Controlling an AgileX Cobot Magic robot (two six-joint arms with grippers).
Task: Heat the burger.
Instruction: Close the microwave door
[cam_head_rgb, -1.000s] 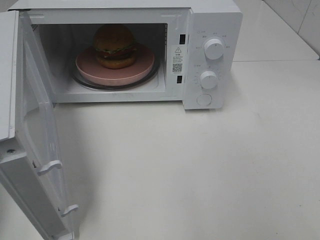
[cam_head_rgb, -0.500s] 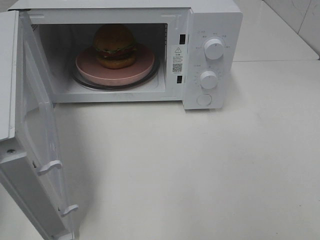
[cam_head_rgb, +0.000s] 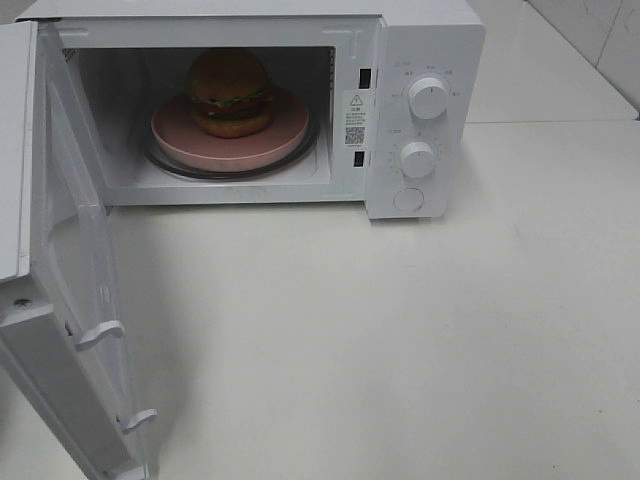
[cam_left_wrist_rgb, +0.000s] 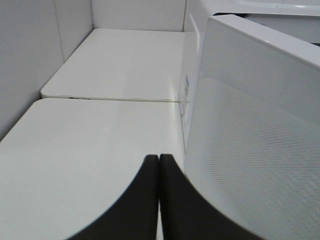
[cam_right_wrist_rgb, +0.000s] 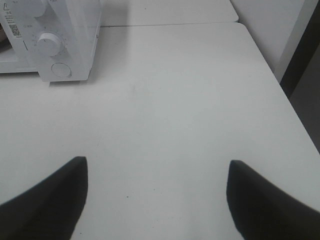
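Observation:
The burger (cam_head_rgb: 230, 92), with a golden-brown bun and green lettuce frill, sits on a round pink plate (cam_head_rgb: 284, 131) on the glass turntable inside the white microwave (cam_head_rgb: 425, 40). The microwave door (cam_head_rgb: 70, 270) stands wide open at the left. Neither gripper shows in the exterior high view. In the left wrist view my left gripper (cam_left_wrist_rgb: 158, 159) is shut and empty, just beside the outer face of the open door (cam_left_wrist_rgb: 260, 125). In the right wrist view my right gripper (cam_right_wrist_rgb: 157, 167) is open and empty above the white table, away from the microwave's control panel (cam_right_wrist_rgb: 55, 45).
The microwave has two white knobs (cam_head_rgb: 428, 98) and a round button (cam_head_rgb: 408, 199) on its right panel. The white table (cam_head_rgb: 400, 340) spreads in front of the microwave. A tiled wall stands at the back right. The table's right edge (cam_right_wrist_rgb: 280, 90) shows in the right wrist view.

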